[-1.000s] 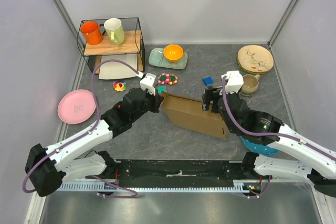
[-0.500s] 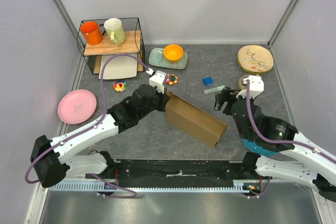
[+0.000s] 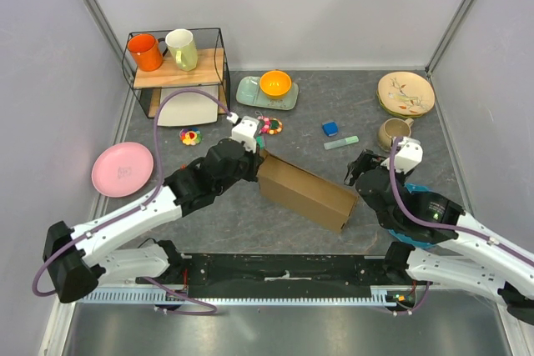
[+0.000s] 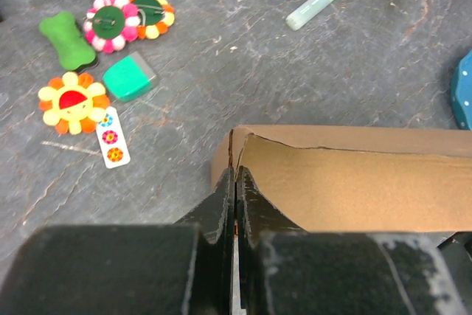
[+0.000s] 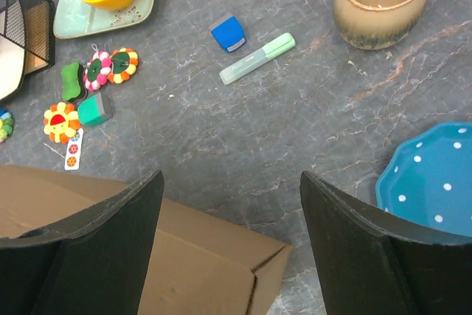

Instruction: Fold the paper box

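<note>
The paper box is a brown cardboard box held up at an angle above the middle of the table. My left gripper is shut on the box's upper left corner; in the left wrist view its jaws pinch the thin cardboard edge with the box stretching off to the right. My right gripper is open and empty, just beyond the box's right end. In the right wrist view the box's right corner lies between and below the spread fingers.
A blue dotted plate lies under my right arm. A tan mug, green marker, blue block, felt flowers, pink plate, wire shelf with mugs, yellow bowl on tray and patterned plate surround the box.
My right gripper has moved a little to the right and down. The box has swung and hangs at a steeper slant. My left gripper still holds the left corner.
</note>
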Robot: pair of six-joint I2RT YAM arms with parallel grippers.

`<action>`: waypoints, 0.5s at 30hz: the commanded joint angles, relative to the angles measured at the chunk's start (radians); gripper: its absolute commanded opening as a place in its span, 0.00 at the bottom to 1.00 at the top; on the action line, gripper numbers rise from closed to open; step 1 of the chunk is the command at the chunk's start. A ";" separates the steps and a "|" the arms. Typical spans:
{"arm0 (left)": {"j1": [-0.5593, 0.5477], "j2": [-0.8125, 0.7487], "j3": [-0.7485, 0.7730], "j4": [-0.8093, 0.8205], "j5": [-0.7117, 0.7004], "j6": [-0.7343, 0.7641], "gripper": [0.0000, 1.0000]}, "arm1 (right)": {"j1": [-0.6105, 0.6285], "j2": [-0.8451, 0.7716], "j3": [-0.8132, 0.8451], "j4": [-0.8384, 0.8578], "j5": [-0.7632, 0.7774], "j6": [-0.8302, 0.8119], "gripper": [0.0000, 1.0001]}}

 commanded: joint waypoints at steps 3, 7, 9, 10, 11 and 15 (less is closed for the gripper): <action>-0.009 -0.112 -0.065 -0.114 -0.132 -0.107 0.02 | -0.004 -0.036 0.002 0.007 0.017 0.061 0.83; -0.012 -0.103 -0.051 -0.159 -0.159 -0.121 0.02 | -0.006 -0.039 0.024 0.007 0.034 0.049 0.84; -0.018 -0.091 -0.030 -0.202 -0.178 -0.141 0.02 | -0.006 -0.054 0.036 0.006 0.036 0.044 0.84; -0.020 -0.082 -0.022 -0.219 -0.186 -0.152 0.02 | -0.006 -0.062 0.039 0.007 0.030 0.043 0.84; -0.021 -0.076 -0.015 -0.234 -0.200 -0.162 0.02 | -0.006 -0.068 0.041 0.007 0.027 0.041 0.84; -0.023 -0.071 -0.019 -0.285 -0.226 -0.277 0.02 | -0.006 -0.091 0.032 0.013 -0.013 0.027 0.83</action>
